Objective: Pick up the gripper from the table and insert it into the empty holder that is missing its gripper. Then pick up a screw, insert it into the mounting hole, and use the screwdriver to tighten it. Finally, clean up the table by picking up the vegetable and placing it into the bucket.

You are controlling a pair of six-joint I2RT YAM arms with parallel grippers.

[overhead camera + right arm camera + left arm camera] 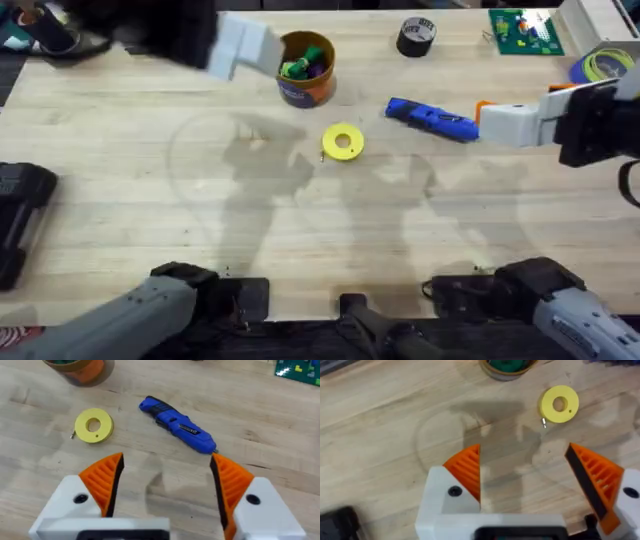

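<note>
The orange bucket (318,90) with a dark blue band stands at the back centre, and a green vegetable (299,66) lies inside it. The blue screwdriver (432,117) (177,425) lies flat to the bucket's right. A tiny screw (544,422) (73,435) rests beside the yellow disc (343,141). My left gripper (245,48) (525,467) hangs high just left of the bucket, open and holding nothing. My right gripper (490,120) (165,480) is open and holding nothing, just right of the screwdriver's bit end. The loose gripper and the holder are out of view.
A black tape roll (416,36) and a green circuit board (525,30) sit at the back right, with tape rolls (605,65) beyond. A black block (20,215) lies at the left edge. Bare wood stretches across the table's middle and front.
</note>
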